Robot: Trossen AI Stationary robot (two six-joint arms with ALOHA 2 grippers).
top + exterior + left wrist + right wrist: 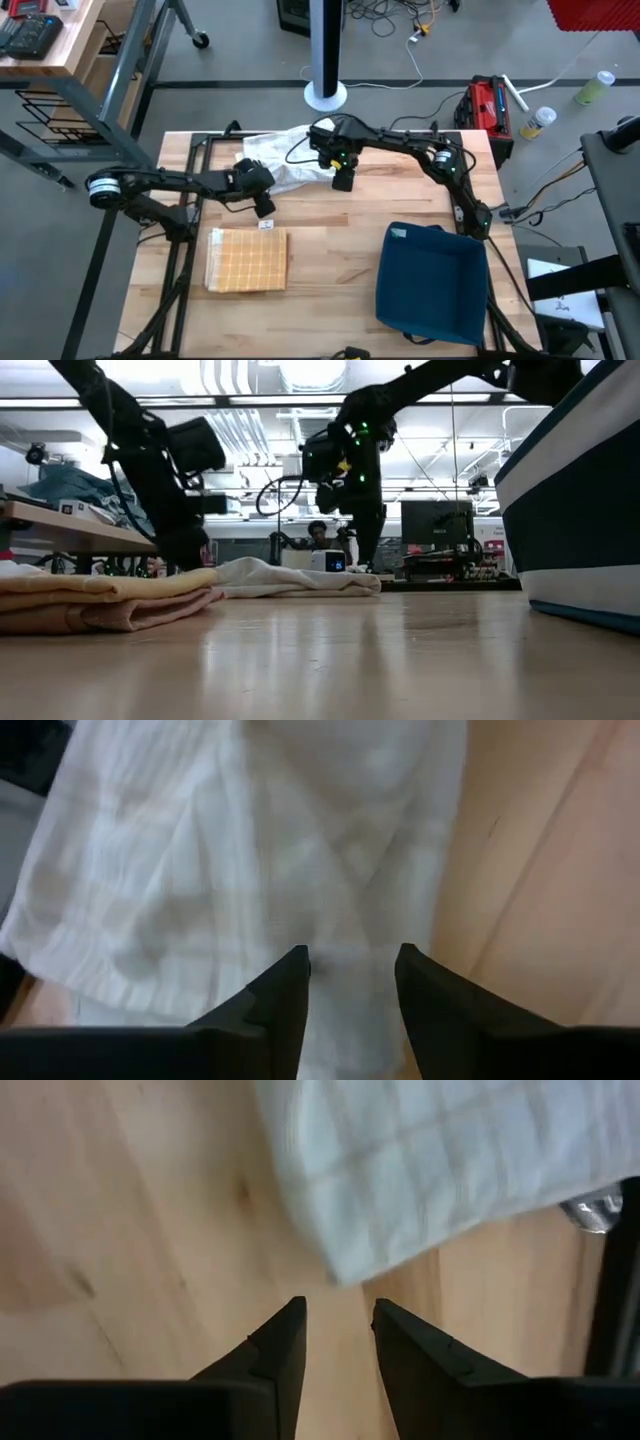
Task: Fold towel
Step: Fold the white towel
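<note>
White towel [285, 160] lies bunched at upper centre of the bench [340, 250]. Left gripper [350, 965] and right gripper [338, 1315] hover narrowly parted, empty; either could pinch 2 layers, dragging cloth crooked.

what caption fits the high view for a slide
Both grippers hover at the crumpled white towel.
</note>
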